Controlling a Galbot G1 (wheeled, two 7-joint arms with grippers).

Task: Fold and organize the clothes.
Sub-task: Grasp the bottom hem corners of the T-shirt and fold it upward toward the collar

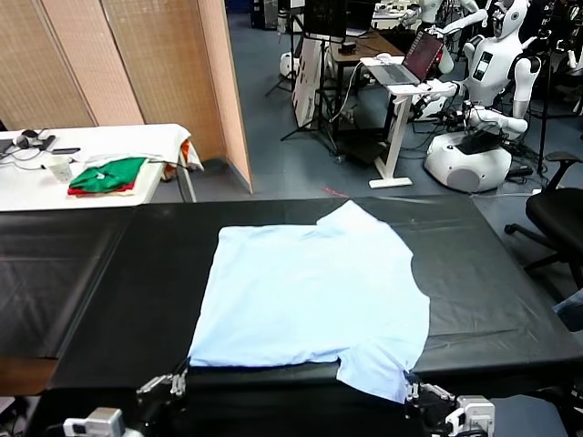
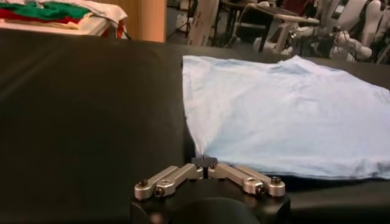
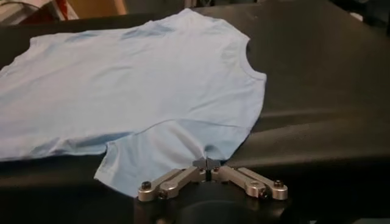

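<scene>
On the black table [image 1: 474, 264], the pale blue T-shirt [image 1: 314, 296] lies spread flat, plain side up, one sleeve hanging over the near edge. The left gripper [image 2: 205, 161] pinches its near hem; the right gripper [image 3: 207, 163] pinches that sleeve. Far left, green and red folded garments [image 1: 107, 176] sit on a white table [image 1: 27, 182].

A black table [image 1: 492, 300] fills the foreground on a blue-grey floor [image 1: 273, 164]. Beyond it stand a tan folding screen [image 1: 137, 64], a white side table [image 1: 100, 150] and a laptop stand [image 1: 401, 118].

Silver screwed linkage bars on each black pincer [image 2: 206, 161]
</scene>
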